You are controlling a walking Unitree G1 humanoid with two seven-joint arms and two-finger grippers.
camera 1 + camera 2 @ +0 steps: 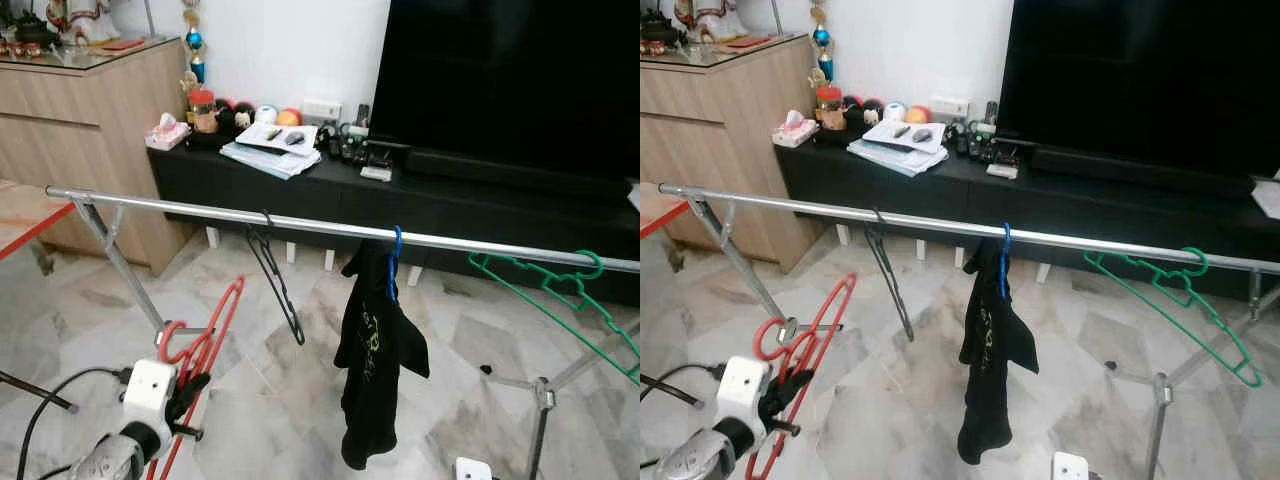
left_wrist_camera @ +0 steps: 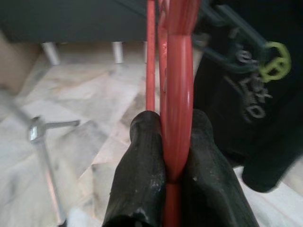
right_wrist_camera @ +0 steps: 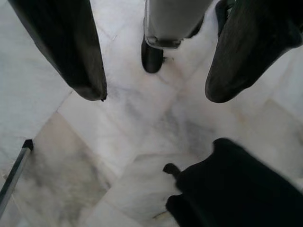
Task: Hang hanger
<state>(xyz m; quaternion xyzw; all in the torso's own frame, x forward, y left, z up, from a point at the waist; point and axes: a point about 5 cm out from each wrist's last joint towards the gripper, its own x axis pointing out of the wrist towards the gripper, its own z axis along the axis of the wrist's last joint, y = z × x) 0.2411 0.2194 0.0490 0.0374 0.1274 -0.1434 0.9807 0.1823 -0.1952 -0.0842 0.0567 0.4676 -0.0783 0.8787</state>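
Your left end effector is clamped on the red hanger; lift its hook over the rail, left of the black hanger. Right end effector: fingers apart.

The robot's left arm reaches forward at lower left, its left gripper clamping 2 black fingers on a red hanger. The right gripper points floorward, fingers spread apart.

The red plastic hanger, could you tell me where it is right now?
The red plastic hanger is clamped in the left claw, low on the robot's left, below the silver rail near the black hanger.
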